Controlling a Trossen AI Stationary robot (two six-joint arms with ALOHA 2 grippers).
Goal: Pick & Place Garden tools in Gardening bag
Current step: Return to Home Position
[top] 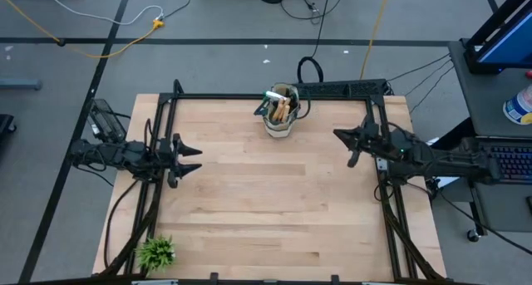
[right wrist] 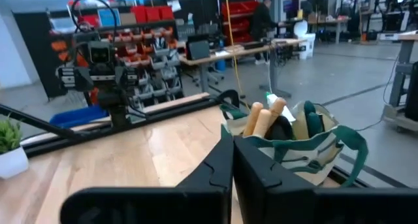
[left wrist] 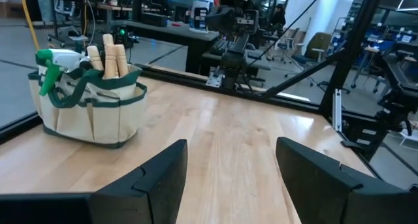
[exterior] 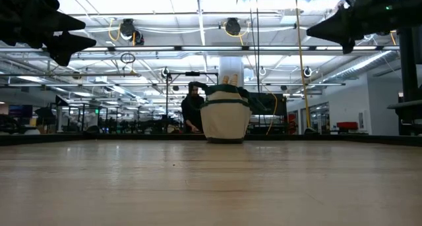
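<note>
The beige gardening bag (top: 281, 112) with dark green handles stands upright on its base at the table's far middle. Wooden tool handles (left wrist: 111, 59) and a white spray bottle with a green trigger (left wrist: 55, 62) stick out of its top. My left gripper (top: 193, 159) hangs open above the table's left side, pointing level toward the right, with nothing between its fingers. My right gripper (top: 339, 136) is shut on nothing above the table's right side, pointing level toward the left; in its wrist view the bag (right wrist: 294, 152) shows just beyond the fingertips.
A small spiky green plant (top: 155, 253) in a white pot stands at the table's near left corner. Black frame rails (top: 274, 95) run along the far edge and both sides. Bare wooden table (top: 274, 202) stretches between the arms and toward the near edge.
</note>
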